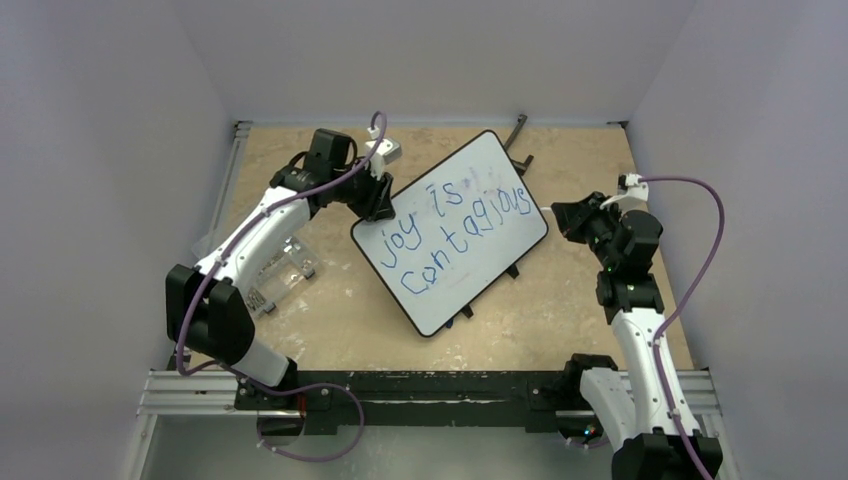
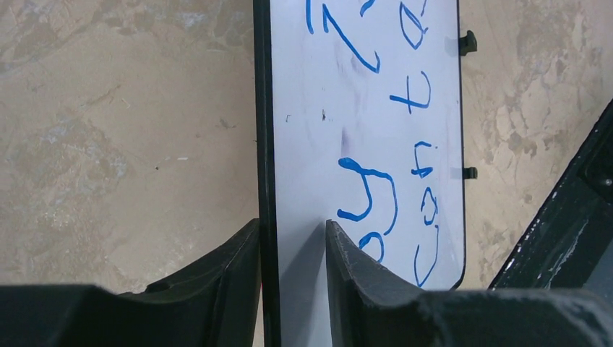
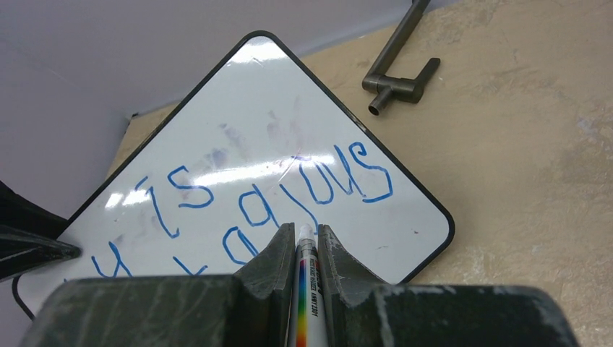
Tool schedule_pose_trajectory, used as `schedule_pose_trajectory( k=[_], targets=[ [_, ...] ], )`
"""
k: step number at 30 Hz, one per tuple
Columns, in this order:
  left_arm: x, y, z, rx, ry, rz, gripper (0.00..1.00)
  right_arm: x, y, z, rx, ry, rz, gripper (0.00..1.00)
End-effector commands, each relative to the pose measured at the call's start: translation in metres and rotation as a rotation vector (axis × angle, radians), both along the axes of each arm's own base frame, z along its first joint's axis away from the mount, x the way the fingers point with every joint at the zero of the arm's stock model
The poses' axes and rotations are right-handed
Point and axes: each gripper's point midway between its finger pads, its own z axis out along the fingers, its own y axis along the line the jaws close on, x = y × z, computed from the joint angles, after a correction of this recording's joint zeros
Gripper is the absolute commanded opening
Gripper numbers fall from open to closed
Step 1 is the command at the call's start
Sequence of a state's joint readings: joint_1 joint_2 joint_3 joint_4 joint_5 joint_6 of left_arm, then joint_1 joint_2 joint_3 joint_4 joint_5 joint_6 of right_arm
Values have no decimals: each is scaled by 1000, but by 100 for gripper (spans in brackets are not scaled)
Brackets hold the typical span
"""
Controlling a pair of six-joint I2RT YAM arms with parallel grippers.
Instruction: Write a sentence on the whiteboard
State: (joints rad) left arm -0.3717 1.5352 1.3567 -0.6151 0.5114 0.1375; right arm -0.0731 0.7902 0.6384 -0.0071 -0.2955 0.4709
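Far out toward 9 o'clock on the tan desk (image 1: pixel 340 310), a clear plastic holder (image 1: pixel 275 275) stands beside the left arm. The left claw (image 1: pixel 377 198) reaches to the 10 o'clock edge of the whiteboard (image 1: pixel 470 165). In the left wrist view this claw (image 2: pixel 293 228) stands partly open, and its two dark fingers straddle the board's thin black frame. One finger is over bare desk and the other over the white surface. It grips nothing, and I cannot tell whether either finger touches the board.

The whiteboard lies mid-desk, face up and turned askew, with its long sides running from about 8 o'clock to 2 o'clock. Small black stand feet (image 2: pixel 468 42) poke out along its 5 o'clock side. The sentence (image 1: pixel 455 235), in blue marker, reads "joy is contagious" on two lines, with faint purple smudges around it.

At about 1 o'clock from the board, a dark L-shaped metal bar (image 3: pixel 401 69) lies on the desk just off the board's far corner.

At the board's 3 o'clock, apart from its edge, the right claw (image 1: pixel 562 215) is closed tight on a marker (image 3: pixel 303 289). The pale tip of the marker shows between the fingers and points toward the last word.
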Motion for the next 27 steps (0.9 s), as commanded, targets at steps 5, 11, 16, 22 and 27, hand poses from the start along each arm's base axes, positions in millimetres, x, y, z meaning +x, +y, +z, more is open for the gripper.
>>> schedule_pose_trajectory(
  k=[5, 11, 16, 22, 27],
  targets=[
    [3, -4, -2, 29, -63, -49, 40, -1, -2, 18, 2, -54, -16, 0],
    [2, -5, -1, 33, -72, -53, 44, -2, -2, 19, -1, -58, -14, 0],
    [2, -4, 4, 35, -91, -44, 49, -3, -1, 19, 0, -58, -11, 0],
    [2, -2, 19, 24, -133, -18, 54, -3, -1, 21, 0, -61, -9, 0],
    [2, -1, 34, 6, -170, 1, 56, -4, 0, 25, 0, -70, -7, 0]
  ],
)
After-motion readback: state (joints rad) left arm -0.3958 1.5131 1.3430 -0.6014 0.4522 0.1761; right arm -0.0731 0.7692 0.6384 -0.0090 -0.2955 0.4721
